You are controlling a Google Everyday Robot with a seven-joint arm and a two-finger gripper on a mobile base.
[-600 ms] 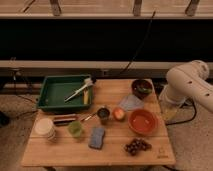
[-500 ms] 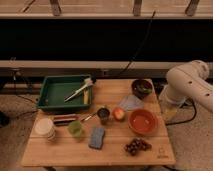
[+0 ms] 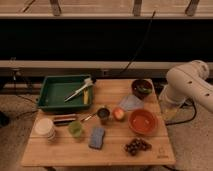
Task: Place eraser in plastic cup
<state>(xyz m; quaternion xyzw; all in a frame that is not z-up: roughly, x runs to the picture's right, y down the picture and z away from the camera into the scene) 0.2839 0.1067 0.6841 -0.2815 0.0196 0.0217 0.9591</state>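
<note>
A light wooden table (image 3: 150, 153) carries everything. At its far left is a green rectangular plastic tray (image 3: 50, 102), and a long-handled brush with a white head (image 3: 79, 91) lies slanted in it. A white lidded tub stands at the near left. A blue-grey rectangular sponge (image 3: 97, 136) lies near the front edge. A dark grey cup (image 3: 103, 114) stands in the middle, just left of a round orange-red fruit (image 3: 119, 114). To the right are an orange bowl (image 3: 142, 121), a pale flat cloth (image 3: 131, 102) and a dark bowl with green contents (image 3: 142, 88). A bunch of dark grapes (image 3: 136, 146) lies at the near right.

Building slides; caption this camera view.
Claw hangs by the right edge of the table; eraser lies near the plastic cup, untouched.
</note>
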